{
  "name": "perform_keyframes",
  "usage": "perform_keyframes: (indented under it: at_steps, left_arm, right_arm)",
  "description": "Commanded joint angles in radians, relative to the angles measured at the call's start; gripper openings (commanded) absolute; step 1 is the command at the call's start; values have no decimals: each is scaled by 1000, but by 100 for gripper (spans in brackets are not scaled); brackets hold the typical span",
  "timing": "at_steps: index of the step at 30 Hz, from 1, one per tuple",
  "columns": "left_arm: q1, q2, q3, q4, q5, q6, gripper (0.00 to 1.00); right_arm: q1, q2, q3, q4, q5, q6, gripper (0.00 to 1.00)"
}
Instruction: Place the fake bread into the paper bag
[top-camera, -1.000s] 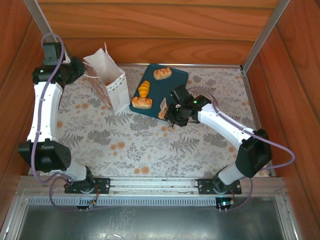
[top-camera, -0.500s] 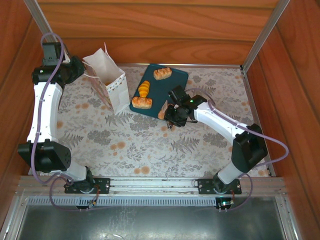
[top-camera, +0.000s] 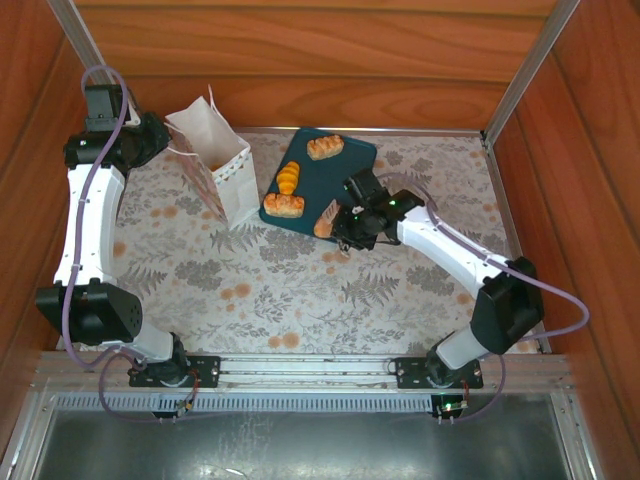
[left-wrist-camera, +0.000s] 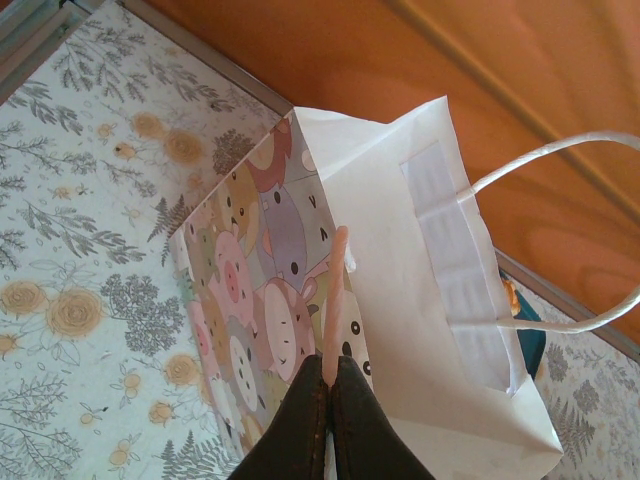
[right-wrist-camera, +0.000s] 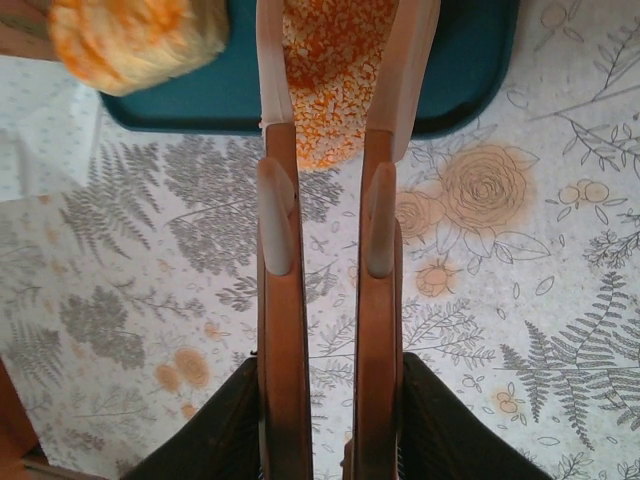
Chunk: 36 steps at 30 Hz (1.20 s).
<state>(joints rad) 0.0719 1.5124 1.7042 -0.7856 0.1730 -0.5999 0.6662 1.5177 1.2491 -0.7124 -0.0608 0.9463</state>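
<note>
A white paper bag (top-camera: 215, 165) stands open at the back left, cartoon animals printed on its side (left-wrist-camera: 255, 290). My left gripper (left-wrist-camera: 331, 368) is shut on the bag's printed side at the rim. Four pieces of fake bread (top-camera: 325, 147) (top-camera: 289, 178) (top-camera: 284, 205) lie on the dark teal tray (top-camera: 345, 165). My right gripper (top-camera: 334, 222) (right-wrist-camera: 338, 40) is shut on tongs, their tips on either side of an orange speckled bread (top-camera: 322, 229) (right-wrist-camera: 330, 130) at the tray's near edge. A tan loaf (right-wrist-camera: 135, 30) lies to its left.
The tray (right-wrist-camera: 470, 60) sits just right of the bag on the flowered tablecloth (top-camera: 280, 290). Wooden walls close in the back and both sides. A white loop handle (left-wrist-camera: 560, 320) sticks out from the bag's far side.
The right gripper has shifted a little toward the tray with the tongs still between its fingers, and its elbow swung in and back out. The left arm and the bag have not moved.
</note>
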Motion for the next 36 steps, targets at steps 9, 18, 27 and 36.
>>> perform_keyframes:
  at_steps: [9,18,27,36]
  left_arm:
    - [7,-20,-6,-3,6,-2,0]
    - [7,-19,-9,-3,8,-3,0]
    - [6,-20,-8,-3,9,-3,0]
    - [7,-24,-10,-3,8,-2,0]
  right_arm:
    - [13,-22,352,29,-53,-185,23]
    - [108,82,605,85,-113,-357,24]
    - [188,273,838,114,-190,-476,25]
    - [196,407,945,106,-158,-528,26]
